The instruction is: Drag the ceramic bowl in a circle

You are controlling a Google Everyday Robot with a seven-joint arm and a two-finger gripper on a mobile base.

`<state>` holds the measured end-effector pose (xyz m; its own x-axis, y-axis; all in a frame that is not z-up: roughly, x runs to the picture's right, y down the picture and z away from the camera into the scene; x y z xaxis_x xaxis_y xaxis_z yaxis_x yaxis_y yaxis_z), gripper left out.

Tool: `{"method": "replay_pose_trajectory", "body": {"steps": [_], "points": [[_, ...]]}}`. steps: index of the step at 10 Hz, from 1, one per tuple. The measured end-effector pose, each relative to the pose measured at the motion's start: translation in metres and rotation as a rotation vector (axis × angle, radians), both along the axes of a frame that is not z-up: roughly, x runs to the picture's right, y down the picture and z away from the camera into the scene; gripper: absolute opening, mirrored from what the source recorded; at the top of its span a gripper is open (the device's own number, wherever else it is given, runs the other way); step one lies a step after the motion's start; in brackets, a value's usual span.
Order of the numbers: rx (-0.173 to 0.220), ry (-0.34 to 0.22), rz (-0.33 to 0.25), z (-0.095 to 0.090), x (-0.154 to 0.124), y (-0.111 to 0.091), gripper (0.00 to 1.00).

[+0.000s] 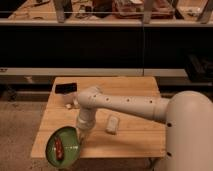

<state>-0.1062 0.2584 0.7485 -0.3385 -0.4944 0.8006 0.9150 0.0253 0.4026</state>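
Because the ceramic bowl (62,146) sits at the seven o'clock corner of the bench (135,137), seemingly overhanging the edge, a circle swung outward could tip it off. The pincer (81,132) meets its two o'clock rim; it is clamped shut.

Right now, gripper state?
Gripper: down at the upper right rim of the ceramic bowl; shut.
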Motion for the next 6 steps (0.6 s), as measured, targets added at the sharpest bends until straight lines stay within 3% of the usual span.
{"method": "replay_pose_trajectory", "body": {"steps": [3, 6], "points": [[-0.006, 0.092, 0.007, 0.008, 0.041, 0.002, 0.0], [0.02, 0.226, 0.085, 0.03, 0.08, -0.026, 0.0]]}}
